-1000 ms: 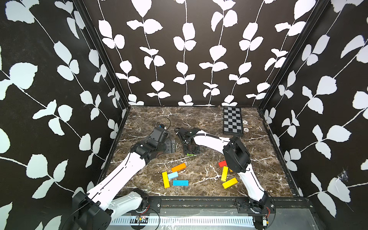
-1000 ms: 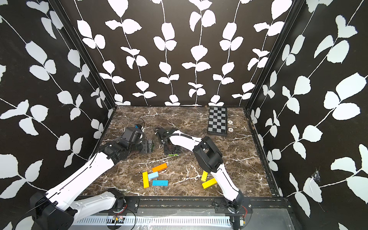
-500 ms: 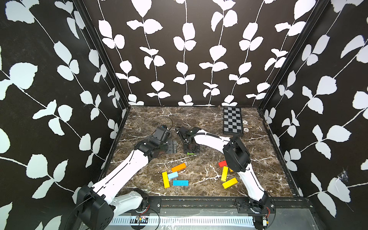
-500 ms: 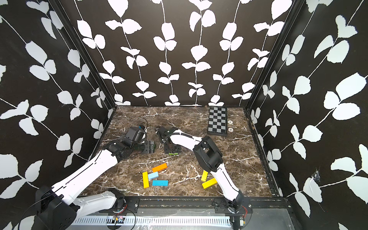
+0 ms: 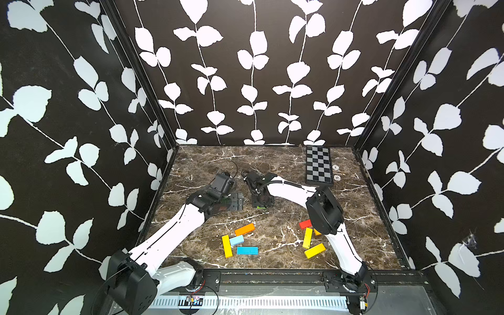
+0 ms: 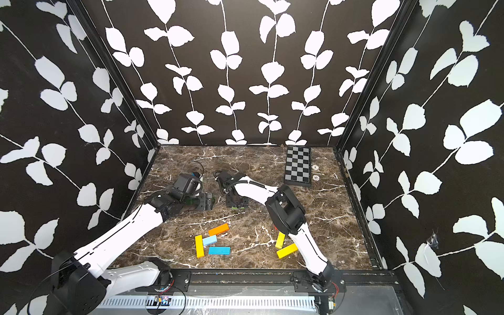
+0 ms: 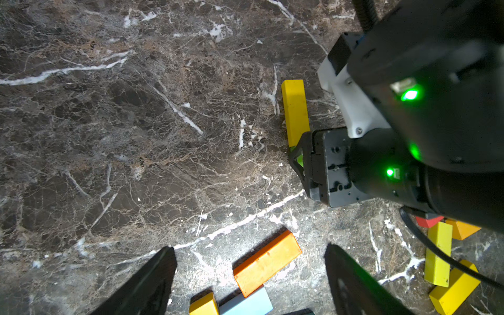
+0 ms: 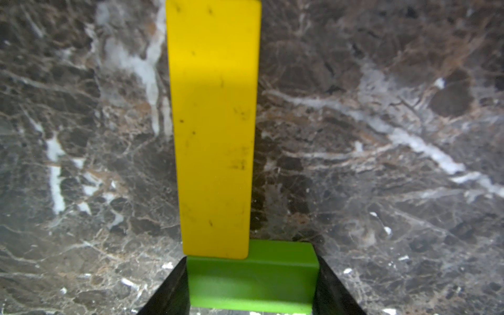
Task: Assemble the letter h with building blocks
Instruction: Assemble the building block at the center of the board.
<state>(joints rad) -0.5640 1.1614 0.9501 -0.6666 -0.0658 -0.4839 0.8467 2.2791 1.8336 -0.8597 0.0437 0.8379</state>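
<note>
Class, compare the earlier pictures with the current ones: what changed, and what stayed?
The left arm swung slightly toward the middle, bringing its open left gripper nearer the right gripper. Nothing was gripped or released. The right gripper stays shut on the green block at the yellow block's end; the loose blocks lie unmoved.

clear: marble floor [image 7: 136, 136] beside long yellow block [image 7: 295, 111] | obstacle: right tool [image 7: 300, 167] clamped on green block [image 8: 251, 275] at its end

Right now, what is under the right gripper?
The right gripper clamps a green block touching the end of a long yellow block. Both top views show only a green sliver.
</note>
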